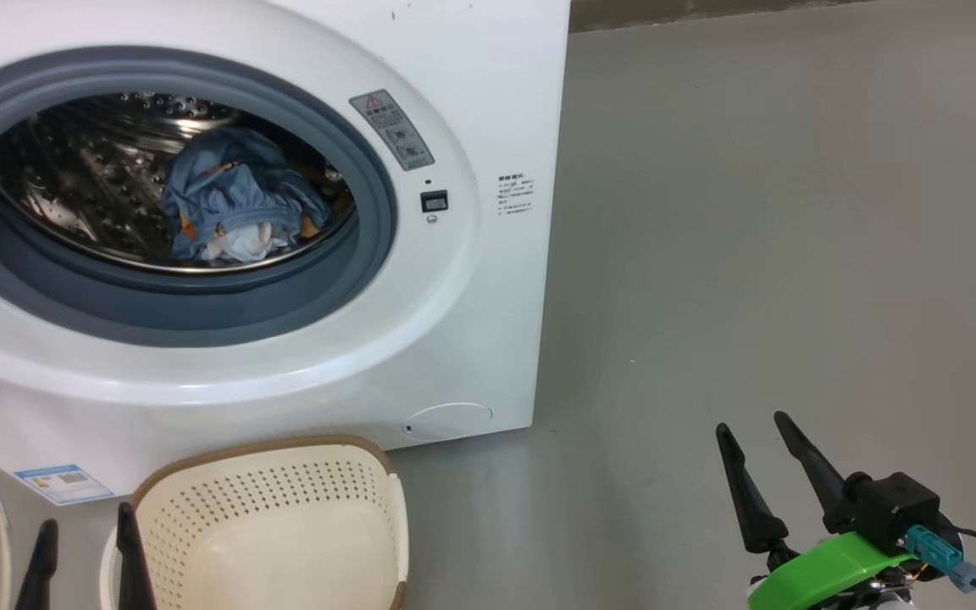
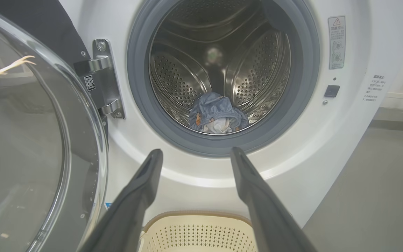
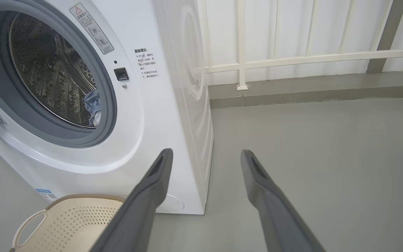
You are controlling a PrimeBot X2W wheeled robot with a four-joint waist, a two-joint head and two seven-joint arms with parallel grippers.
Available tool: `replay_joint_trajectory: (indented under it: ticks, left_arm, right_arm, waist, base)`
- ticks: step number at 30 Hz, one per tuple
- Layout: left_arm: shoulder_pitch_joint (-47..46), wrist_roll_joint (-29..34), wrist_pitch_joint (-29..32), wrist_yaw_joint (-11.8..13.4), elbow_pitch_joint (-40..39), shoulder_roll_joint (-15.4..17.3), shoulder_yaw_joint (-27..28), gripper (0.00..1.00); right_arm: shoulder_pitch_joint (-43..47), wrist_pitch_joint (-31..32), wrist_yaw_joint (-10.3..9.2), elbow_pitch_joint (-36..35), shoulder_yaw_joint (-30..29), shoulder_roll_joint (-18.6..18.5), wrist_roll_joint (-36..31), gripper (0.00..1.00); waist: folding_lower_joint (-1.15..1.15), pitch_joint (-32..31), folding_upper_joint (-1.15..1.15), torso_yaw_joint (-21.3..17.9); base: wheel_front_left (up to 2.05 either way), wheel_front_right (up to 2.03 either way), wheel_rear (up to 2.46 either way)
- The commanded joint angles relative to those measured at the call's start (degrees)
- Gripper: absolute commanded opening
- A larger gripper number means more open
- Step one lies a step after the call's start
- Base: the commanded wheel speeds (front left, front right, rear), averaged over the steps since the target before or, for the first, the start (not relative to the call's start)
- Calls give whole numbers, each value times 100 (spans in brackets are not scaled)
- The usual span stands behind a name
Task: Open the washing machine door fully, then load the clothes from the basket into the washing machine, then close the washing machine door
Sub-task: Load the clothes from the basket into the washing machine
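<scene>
The clothes lie heaped low in the steel drum of the washing machine, a soft blue bundle with cream and orange peeking out. To my eye the loading is done. The basket under the opening looks bare inside. The door stands swung wide on the left, leaving the mouth free. The left gripper and right gripper both gape, holding nothing.

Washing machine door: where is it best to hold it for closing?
Probably the door rim far from its hinge, coming from the robot's left with jaws astride the edge: it stands swung open leftward, and the bulging glass offers no grip.
</scene>
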Motion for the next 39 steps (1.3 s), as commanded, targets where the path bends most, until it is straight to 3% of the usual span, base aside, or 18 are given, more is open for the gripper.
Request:
replay_joint_trajectory:
  ticks: [1, 16, 39]
  left_arm:
    - [-27, 8, -35, 57, -221, 30, 145, 100]
    - [225, -52, -35, 308, -369, 23, -63, 100]
    - [224, 150, -35, 272, -324, 23, -133, 100]
  right_arm:
    - [25, -27, 9, -152, 105, -63, -48, 100]
    - [30, -27, 9, -151, 101, -81, -43, 100]
    - [45, -27, 9, -71, 139, -50, -30, 100]
  waist:
    - [0, -13, 0, 9]
    - [0, -71, 0, 10]
    - [0, -139, 0, 88]
  base:
    - [0, 0, 0]
    - [0, 0, 0]
    - [0, 0, 0]
